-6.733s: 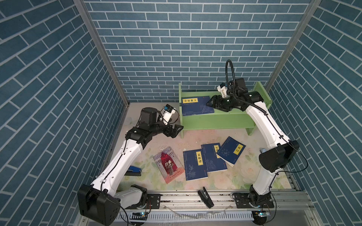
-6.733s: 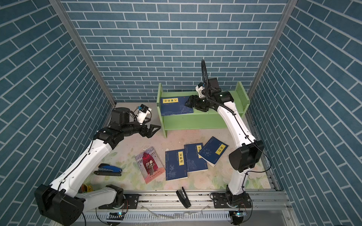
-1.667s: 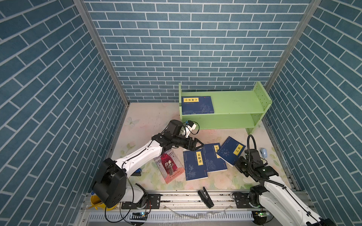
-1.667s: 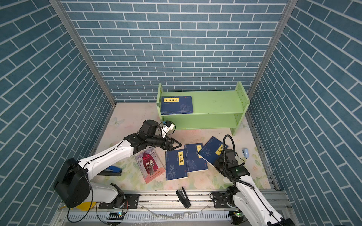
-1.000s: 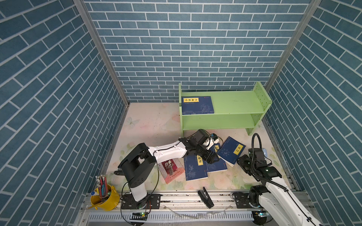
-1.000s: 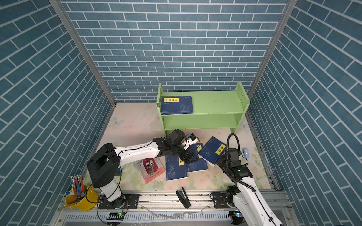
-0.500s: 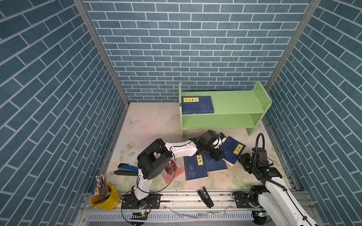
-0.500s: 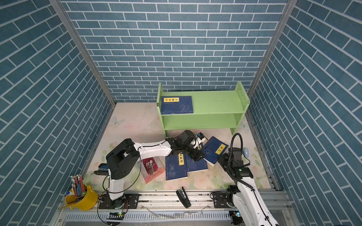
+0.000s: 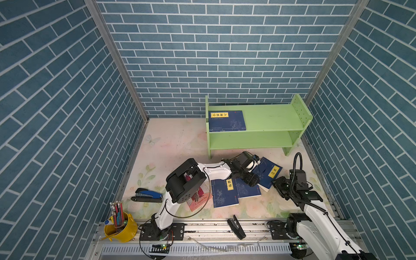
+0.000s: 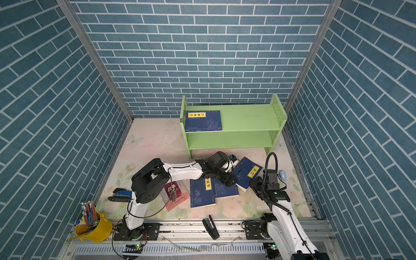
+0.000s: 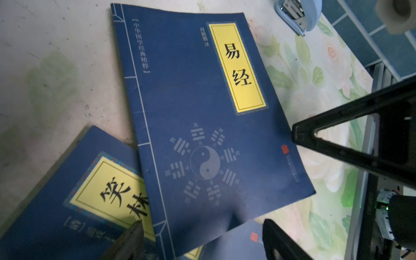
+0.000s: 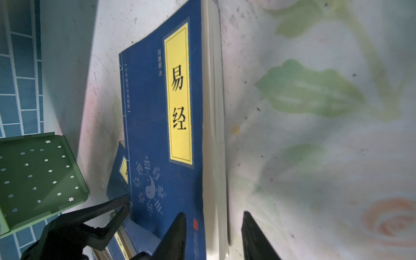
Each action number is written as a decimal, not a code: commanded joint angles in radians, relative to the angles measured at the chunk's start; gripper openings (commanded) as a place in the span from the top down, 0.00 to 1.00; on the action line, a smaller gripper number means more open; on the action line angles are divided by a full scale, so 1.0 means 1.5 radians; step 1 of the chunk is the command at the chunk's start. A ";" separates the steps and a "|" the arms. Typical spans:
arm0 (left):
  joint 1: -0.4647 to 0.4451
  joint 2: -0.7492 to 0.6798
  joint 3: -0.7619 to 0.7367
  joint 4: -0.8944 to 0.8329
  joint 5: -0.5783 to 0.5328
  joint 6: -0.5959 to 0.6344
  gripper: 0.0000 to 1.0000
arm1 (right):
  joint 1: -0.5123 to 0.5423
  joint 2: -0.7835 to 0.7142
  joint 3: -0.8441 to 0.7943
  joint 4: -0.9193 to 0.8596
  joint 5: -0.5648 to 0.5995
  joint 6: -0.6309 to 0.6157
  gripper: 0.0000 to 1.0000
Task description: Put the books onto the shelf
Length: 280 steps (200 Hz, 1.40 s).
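Three dark blue books lie overlapped on the floor. The rightmost book (image 9: 269, 173) (image 10: 246, 172) (image 11: 202, 101) (image 12: 157, 126) rests partly on the middle one (image 9: 247, 190); the third (image 9: 224, 193) lies to the left. A red-and-grey book (image 9: 198, 199) sits under the left arm's elbow. Another blue book (image 9: 227, 120) lies flat at the left end of the shelf's (image 9: 270, 117) (image 10: 247, 119) (image 12: 38, 175) top tier. My left gripper (image 9: 252, 179) (image 10: 227, 177) (image 11: 204, 243) hangs open over the rightmost book's near corner. My right gripper (image 9: 278, 186) (image 10: 253, 185) (image 12: 213, 234) is open, its fingers either side of that book's page edge.
A blue stapler (image 9: 147, 195) lies at the front left, by a yellow cup of pens (image 9: 119, 227). A black clip-like piece (image 9: 236, 227) sits on the front rail. A small light-blue stapler (image 10: 281, 174) (image 11: 295, 15) lies right of the books. Brick walls close three sides.
My left arm has stretched further right, carrying its open gripper from the shelf's left end to the rightmost book's corner. The right gripper has come down from the shelf toward that book.
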 commanded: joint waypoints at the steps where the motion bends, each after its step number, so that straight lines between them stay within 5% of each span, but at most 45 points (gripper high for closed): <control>1: -0.002 0.018 0.020 -0.031 0.014 -0.007 0.16 | -0.006 0.017 0.005 -0.004 -0.010 -0.035 0.57; 96: -0.003 0.023 0.013 -0.013 0.107 -0.059 0.34 | -0.014 0.077 -0.020 0.065 -0.076 -0.043 0.59; 172: -0.003 -0.015 -0.009 -0.008 0.121 -0.097 0.41 | -0.014 0.004 -0.014 0.000 -0.075 -0.041 1.00; 280: 0.036 -0.143 -0.009 -0.132 0.157 -0.020 0.35 | -0.014 -0.098 0.044 -0.114 -0.148 -0.045 1.00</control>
